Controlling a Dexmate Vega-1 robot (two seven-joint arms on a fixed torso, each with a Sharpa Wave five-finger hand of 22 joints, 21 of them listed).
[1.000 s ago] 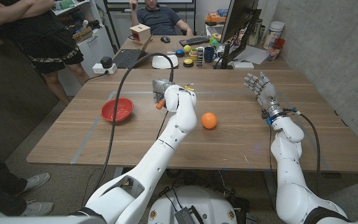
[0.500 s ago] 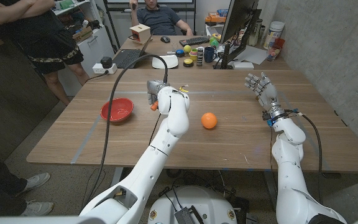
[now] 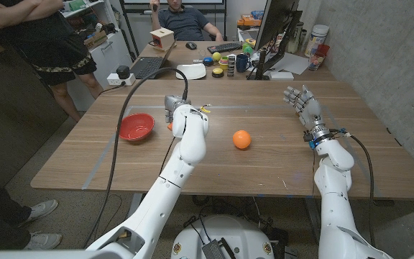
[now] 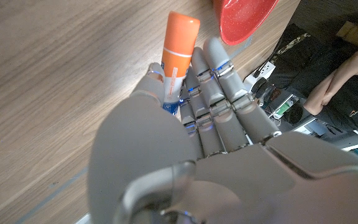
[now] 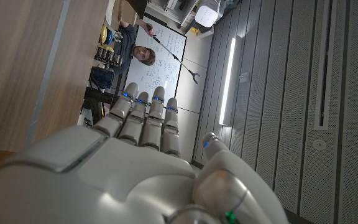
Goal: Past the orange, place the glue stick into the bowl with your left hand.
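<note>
Left robot hand (image 3: pixel 172 109), seen from the head view, hangs over the bench (image 3: pixel 264 169) between the red bowl (image 3: pixel 136 126) and the orange (image 3: pixel 242 139), nearer the bowl. From this view only a sliver of orange colour peeks out beside the hand, too small to make out as the glue stick. The right robot hand (image 3: pixel 300 101) stands raised over the far right part of the bench, fingers spread and holding nothing. Two people are behind the bench, one standing at the left edge, one seated at a cluttered desk

Seen from the left wrist view, the grip is plain: the left robot hand (image 4: pixel 185 130) holds the glue stick (image 4: pixel 179 53) pinched between the thumb and the fingers (image 4: pixel 219 81), the orange cap end reaching out past the fingertips and the white labelled body tucked in the grasp. The red bowl's rim (image 4: pixel 244 25) lies just beyond the fingertips, the stick not yet over it

Looking along the right wrist view, the right robot hand (image 5: pixel 145 155) shows its palm side, fingers straight and slightly apart, open and empty, with the bench's wood alongside
</note>
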